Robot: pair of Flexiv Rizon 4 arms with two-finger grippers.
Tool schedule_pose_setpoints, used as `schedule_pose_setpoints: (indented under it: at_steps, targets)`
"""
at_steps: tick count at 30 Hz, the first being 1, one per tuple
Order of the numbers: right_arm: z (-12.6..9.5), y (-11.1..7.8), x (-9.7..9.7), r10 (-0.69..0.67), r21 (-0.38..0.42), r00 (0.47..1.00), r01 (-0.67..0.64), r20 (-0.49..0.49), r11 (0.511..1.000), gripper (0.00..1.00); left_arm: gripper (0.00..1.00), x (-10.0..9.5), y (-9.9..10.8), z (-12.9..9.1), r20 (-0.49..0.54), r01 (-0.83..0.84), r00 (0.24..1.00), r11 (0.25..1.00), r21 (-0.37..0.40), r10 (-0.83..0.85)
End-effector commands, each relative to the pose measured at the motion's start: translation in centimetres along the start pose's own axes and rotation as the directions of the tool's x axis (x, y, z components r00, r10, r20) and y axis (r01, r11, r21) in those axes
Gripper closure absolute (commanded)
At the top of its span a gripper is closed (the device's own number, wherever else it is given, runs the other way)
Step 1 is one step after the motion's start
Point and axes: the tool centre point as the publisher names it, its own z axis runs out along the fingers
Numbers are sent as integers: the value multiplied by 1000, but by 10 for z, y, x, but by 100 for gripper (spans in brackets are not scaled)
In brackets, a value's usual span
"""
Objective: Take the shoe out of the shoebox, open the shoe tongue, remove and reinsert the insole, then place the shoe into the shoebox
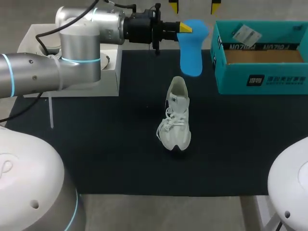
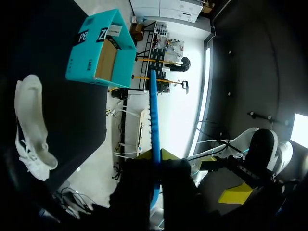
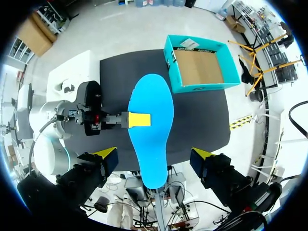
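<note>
Insole (image 1: 191,53), blue, sits clamped in left tool (image 1: 185,28) near the shoebox (image 1: 262,81); right tool (image 3: 154,155) stands wide open.

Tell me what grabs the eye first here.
A bright blue insole, pinched in the left gripper, hangs in the air beside the open teal shoebox at the table's far right. Nearer the robot, a white shoe sits alone in the middle of the black mat, laces loose.
</note>
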Motion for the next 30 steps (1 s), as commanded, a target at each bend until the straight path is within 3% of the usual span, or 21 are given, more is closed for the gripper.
schedule_pose_setpoints:
  at_steps: [1, 30]
  targets:
    - [1, -2, -4, 0, -4, 1000, 0, -8, 1000, 0, 100, -2, 0, 1, 0, 2, 1000, 1000, -2, -2]
    - [1, -2, -4, 0, -4, 1000, 0, -8, 1000, 0, 100, -4, 1, 1, -4, 5, 1000, 1000, -8, -5]
